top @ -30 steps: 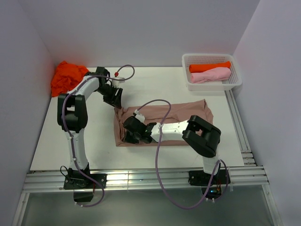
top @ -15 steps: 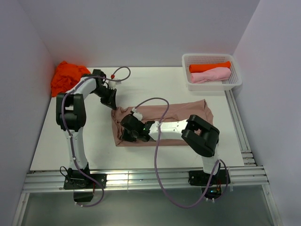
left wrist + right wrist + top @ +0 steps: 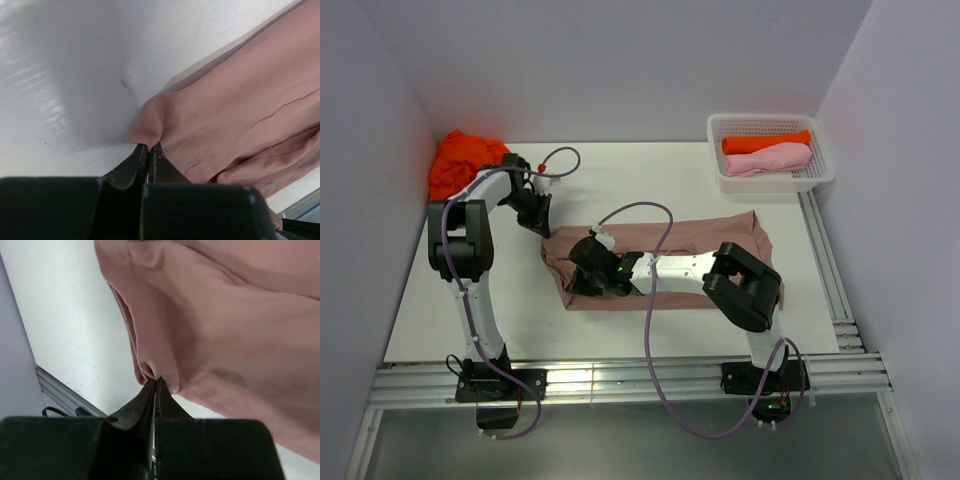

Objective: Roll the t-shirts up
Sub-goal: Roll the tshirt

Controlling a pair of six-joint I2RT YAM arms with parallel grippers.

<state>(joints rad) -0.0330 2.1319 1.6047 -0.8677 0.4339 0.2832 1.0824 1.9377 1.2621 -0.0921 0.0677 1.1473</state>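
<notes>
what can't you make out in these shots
- Top view: the middle of the brown shirt, covered by the right arm.
- Top view: how many shirts make up the orange heap; bunched, too small.
- Top view: anything under the rolls in the basket; its wall hides it.
- Wrist views: the rest of the shirt, cut off by the edges.

A flat white table (image 3: 650, 180) sits between plain pale grey walls (image 3: 620, 60) at the back and both sides. Along its near edge run shiny silver metal rails (image 3: 620, 385). The light is soft.
</notes>
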